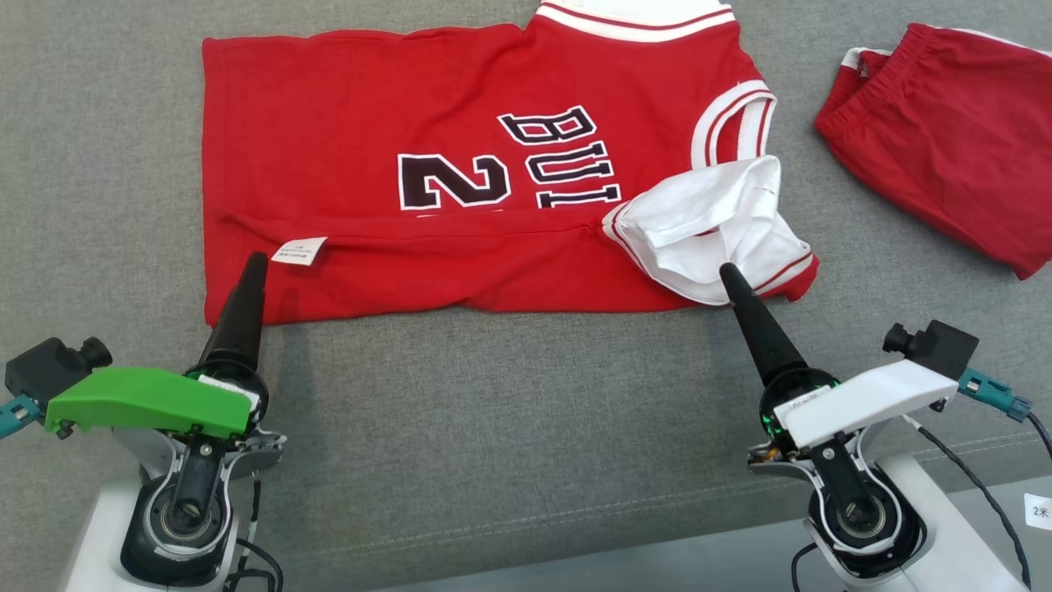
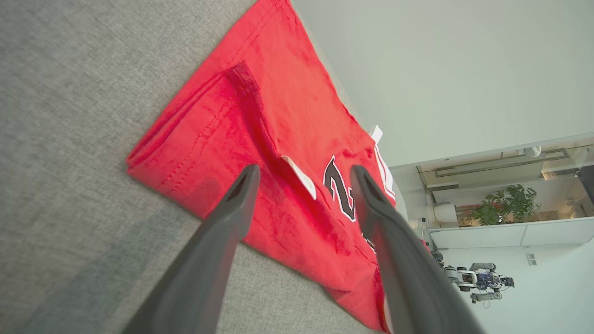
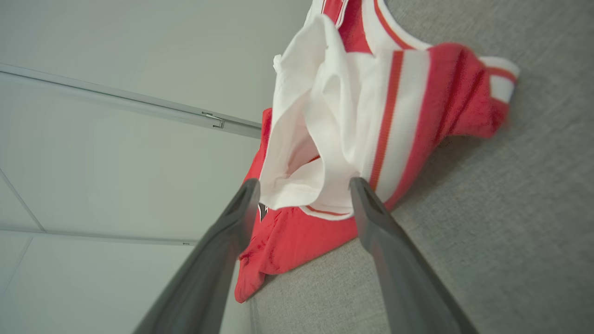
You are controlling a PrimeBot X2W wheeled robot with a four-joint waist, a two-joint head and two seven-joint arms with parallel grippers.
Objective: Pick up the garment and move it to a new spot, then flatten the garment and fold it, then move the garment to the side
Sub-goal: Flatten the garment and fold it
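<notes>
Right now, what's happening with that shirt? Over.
Left gripper open, right gripper open, both empty. Shirt partly folded on grey cushion. Red shorts aside, not blocking.

The head view is lit brightly and evenly by diffuse light from above; no glare is seen, and the red sleeveless jersey with black-and-white lettering [image 1: 345,123] is rendered sharply on the grey woven fabric surface [image 1: 509,411]. Only soft shadows are cast: a dim patch beside the left gripper [image 1: 253,267] and a thin dark line under the jersey's near hem. In the left wrist view a broad soft shadow is thrown on the grey surface beside the long dark fingers [image 2: 222,241], which are rendered soft and stretched wide toward the bottom edge, and the pale wall [image 2: 441,69] appears slightly washed out. In the right wrist view the jersey's red-and-white striped corner [image 3: 487,88] is blurred, as are the fingers [image 3: 218,260] of the right gripper [image 3: 304,185].
</notes>
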